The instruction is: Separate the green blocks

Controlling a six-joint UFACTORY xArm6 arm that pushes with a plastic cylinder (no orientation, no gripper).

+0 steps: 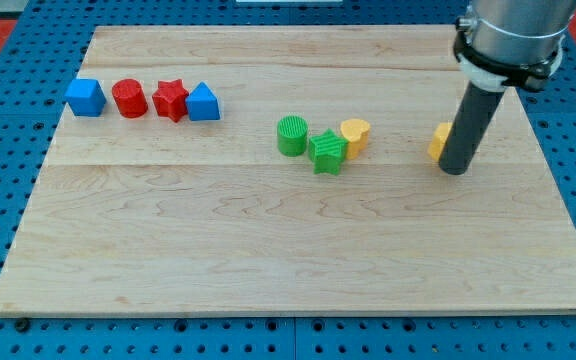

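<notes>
Your tool is a plain rod with no jaws to open or close, so it grips nothing; my tip (453, 170) rests on the bench (268, 260), touching a partly hidden yellow block (439, 142) and well apart from the greens. At mid-bench, the green star (328, 152) touches the green cylinder (292, 135) and a yellow heart (356, 135), which is why separation is not yet done. The pair's long axis runs from the view's left, slightly downward, to the view's right; neither block shows a clear heading.

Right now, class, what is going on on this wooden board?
A robot arm is sliding blocks with a dark rod. My tip rests beside a partly hidden yellow block at the view's right. The green cylinder block and green star block still touch mid-board, with a yellow heart block against the star.
</notes>
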